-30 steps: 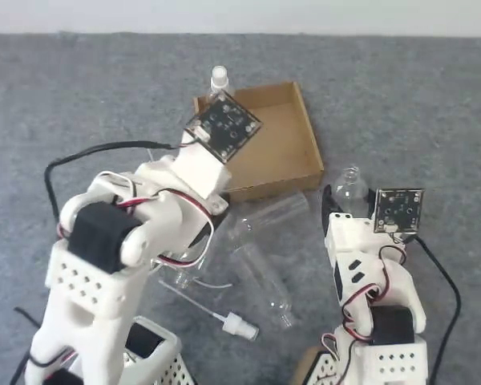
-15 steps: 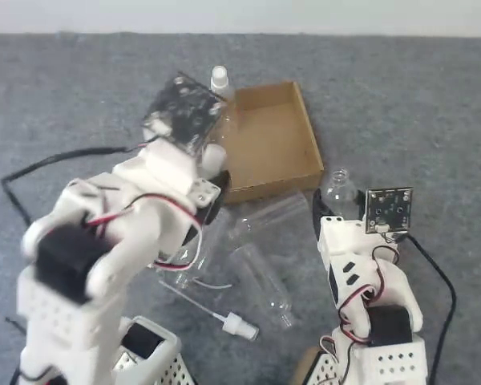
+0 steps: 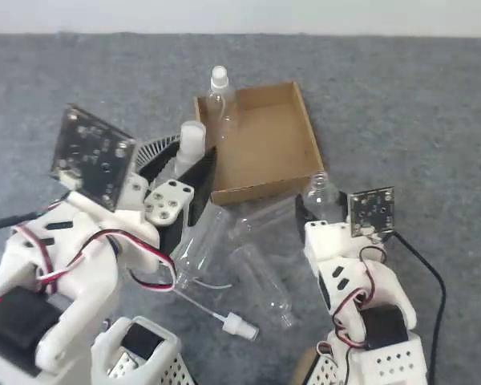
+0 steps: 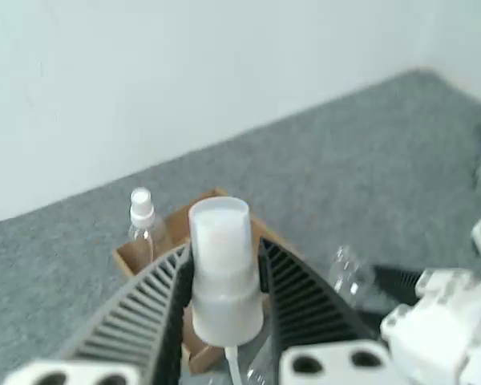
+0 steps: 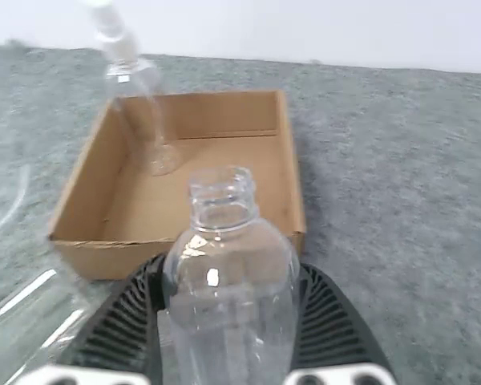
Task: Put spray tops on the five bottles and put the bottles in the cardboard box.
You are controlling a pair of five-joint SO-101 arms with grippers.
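My left gripper is shut on a white spray top, held upright just left of the cardboard box; its thin tube hangs below. The left wrist view has the spray top between ribbed dark fingers. My right gripper is shut on a clear, open-necked bottle, upright near the box's front right corner. In the right wrist view that bottle stands before the box. One capped bottle stands in the box's far left corner.
Several clear bottles lie on the grey carpet between the two arms, in front of the box. A loose spray top with its tube lies nearer the arm bases. The box floor is bare apart from the capped bottle.
The left arm has risen, carrying the spray top. The right arm has shifted a little left and forward with its bottle.
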